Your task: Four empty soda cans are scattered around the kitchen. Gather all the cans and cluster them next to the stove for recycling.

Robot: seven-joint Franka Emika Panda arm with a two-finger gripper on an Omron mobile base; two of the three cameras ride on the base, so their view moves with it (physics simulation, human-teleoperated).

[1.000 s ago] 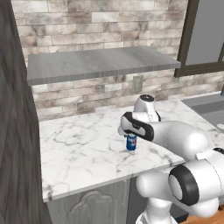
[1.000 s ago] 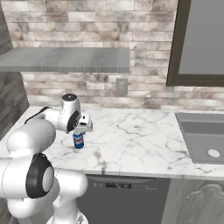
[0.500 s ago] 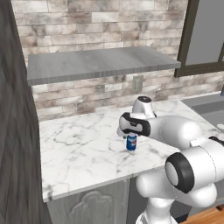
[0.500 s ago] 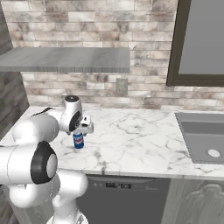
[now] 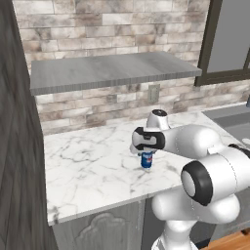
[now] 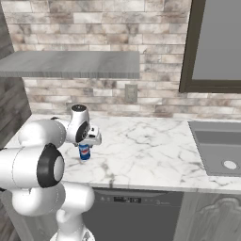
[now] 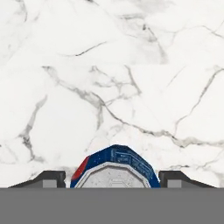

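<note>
While the can is standing on the counter, the gripper is lowering around it, fingers narrowing since before; grip not yet clear.

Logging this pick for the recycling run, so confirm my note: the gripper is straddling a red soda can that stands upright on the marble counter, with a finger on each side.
Wrong in one respect: the soda can is blue with a red mark, not red, as the hand view shows. The rest stands: it is upright on the marble counter, with the gripper straddling it, a finger on each side.
</note>
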